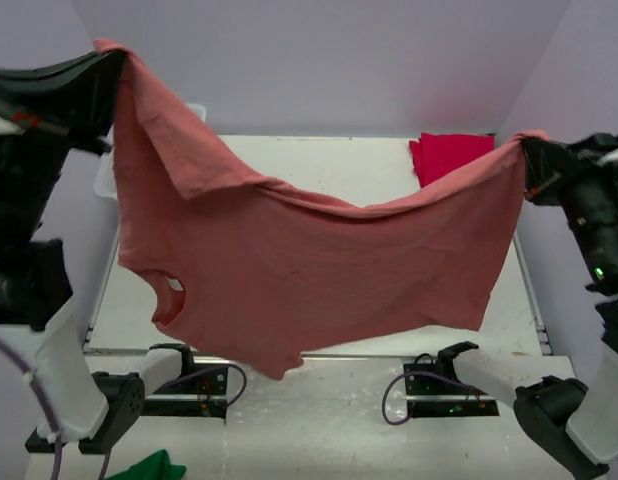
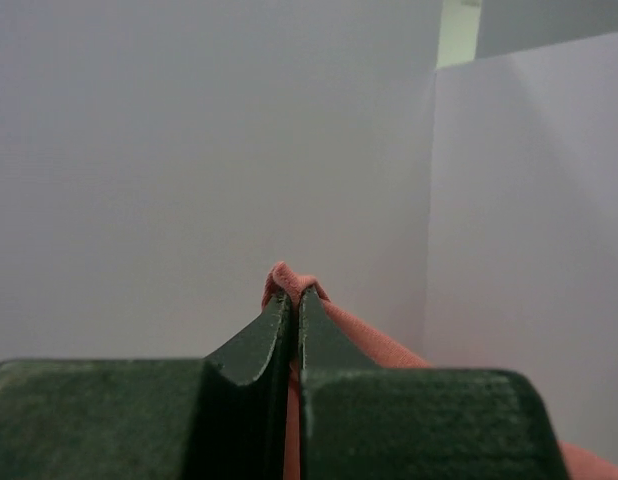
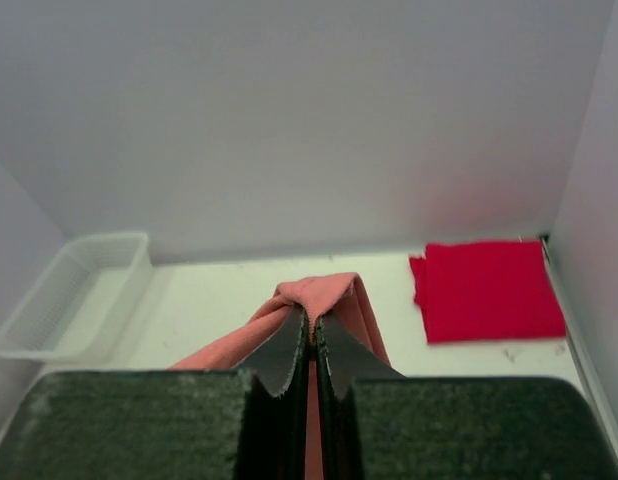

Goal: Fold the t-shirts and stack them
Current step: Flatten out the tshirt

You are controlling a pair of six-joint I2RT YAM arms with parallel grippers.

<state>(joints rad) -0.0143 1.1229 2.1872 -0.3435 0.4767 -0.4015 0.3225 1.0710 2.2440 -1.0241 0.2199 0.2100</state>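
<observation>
Slippage looks the main risk: the left hand (image 1: pixel 104 60), high up and clamped on a small bunch of edge of the salmon-red t-shirt (image 1: pixel 309 260), and the right hand (image 1: pixel 529 160), pinching the opposite corner just as thinly, carry the whole garment in a sagging span above the surface (image 1: pixel 369 170), so a tug could pull either corner free. Around it, a green cloth (image 1: pixel 149 468) lies by the left base, a clear tray (image 3: pixel 69 290) sits far left, and the folded crimson t-shirt (image 1: pixel 451 155) lies far right, where a careless lowering could drape over it.
</observation>
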